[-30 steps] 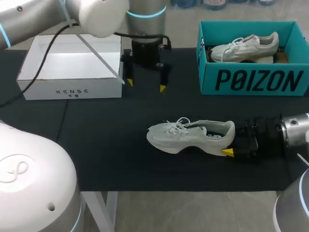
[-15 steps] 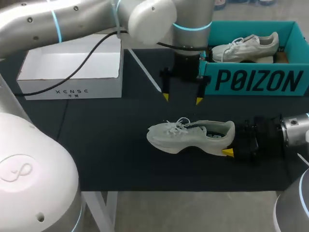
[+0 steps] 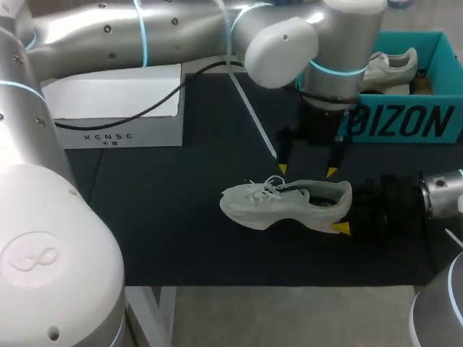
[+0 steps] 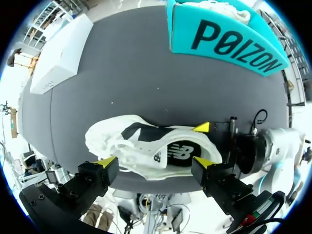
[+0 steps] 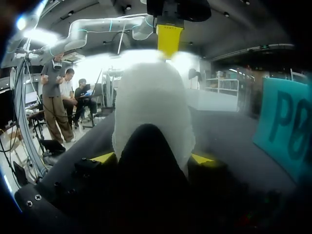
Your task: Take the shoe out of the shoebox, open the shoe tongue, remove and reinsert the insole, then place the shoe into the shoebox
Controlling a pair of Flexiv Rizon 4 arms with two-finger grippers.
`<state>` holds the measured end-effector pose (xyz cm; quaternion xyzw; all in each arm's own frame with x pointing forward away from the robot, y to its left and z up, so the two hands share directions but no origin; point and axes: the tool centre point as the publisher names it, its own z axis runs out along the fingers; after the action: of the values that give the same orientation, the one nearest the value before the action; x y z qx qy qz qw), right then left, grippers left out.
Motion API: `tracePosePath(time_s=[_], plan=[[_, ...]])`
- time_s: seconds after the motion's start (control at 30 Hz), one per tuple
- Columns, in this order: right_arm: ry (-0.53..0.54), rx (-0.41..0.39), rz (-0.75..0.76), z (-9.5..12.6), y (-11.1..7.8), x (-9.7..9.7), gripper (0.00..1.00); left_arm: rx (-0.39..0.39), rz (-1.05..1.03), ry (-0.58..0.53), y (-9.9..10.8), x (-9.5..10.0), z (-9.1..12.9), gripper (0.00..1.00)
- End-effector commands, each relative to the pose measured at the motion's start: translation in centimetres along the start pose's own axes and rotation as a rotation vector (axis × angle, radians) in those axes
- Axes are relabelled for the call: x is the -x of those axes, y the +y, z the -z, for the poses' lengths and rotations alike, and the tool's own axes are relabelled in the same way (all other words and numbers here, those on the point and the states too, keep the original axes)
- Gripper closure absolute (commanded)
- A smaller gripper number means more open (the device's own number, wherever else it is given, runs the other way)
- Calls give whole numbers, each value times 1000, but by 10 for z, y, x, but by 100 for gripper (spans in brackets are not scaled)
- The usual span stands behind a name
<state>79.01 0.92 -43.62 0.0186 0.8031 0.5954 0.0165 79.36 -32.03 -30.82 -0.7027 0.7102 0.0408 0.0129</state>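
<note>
A white sneaker (image 3: 282, 203) stands upright on the black mat, toe to the left. My right gripper (image 3: 346, 210) comes in from the right and is shut on its heel, one yellow tip on either side. From the right wrist, the heel (image 5: 153, 107) fills the gap between the right gripper's (image 5: 153, 158) tips. My left gripper (image 3: 307, 170) hangs open just above the shoe's collar and laces. Seen from the left wrist, the shoe (image 4: 105, 139) lies under that gripper (image 4: 153, 162), with the dark insole showing. The teal shoebox (image 3: 405, 119) stands at the back right.
A second white sneaker (image 3: 391, 66) lies inside the teal shoebox (image 4: 229, 41). A white open box (image 3: 108, 108) sits at the back left. My left arm stretches across the back of the table and hides part of the teal box. The table's front edge is close to the shoe.
My left arm has swung from beside the white box rightward and toward the front, ending over the shoe with its gripper still open. The right gripper and the shoe have not moved.
</note>
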Motion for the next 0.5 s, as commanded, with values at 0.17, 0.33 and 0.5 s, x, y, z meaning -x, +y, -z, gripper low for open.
tracePosePath(time_s=[0.17,0.33,0.5], plan=[[1,-3,-1,-5,-5,0,100,-9,14,-27,1,-8,-16,0],[1,-3,-1,-5,-5,0,100,-25,22,-95,-1,-9,-23,0],[1,-3,-1,-5,-5,0,100,-23,22,-121,2,-11,-29,0]])
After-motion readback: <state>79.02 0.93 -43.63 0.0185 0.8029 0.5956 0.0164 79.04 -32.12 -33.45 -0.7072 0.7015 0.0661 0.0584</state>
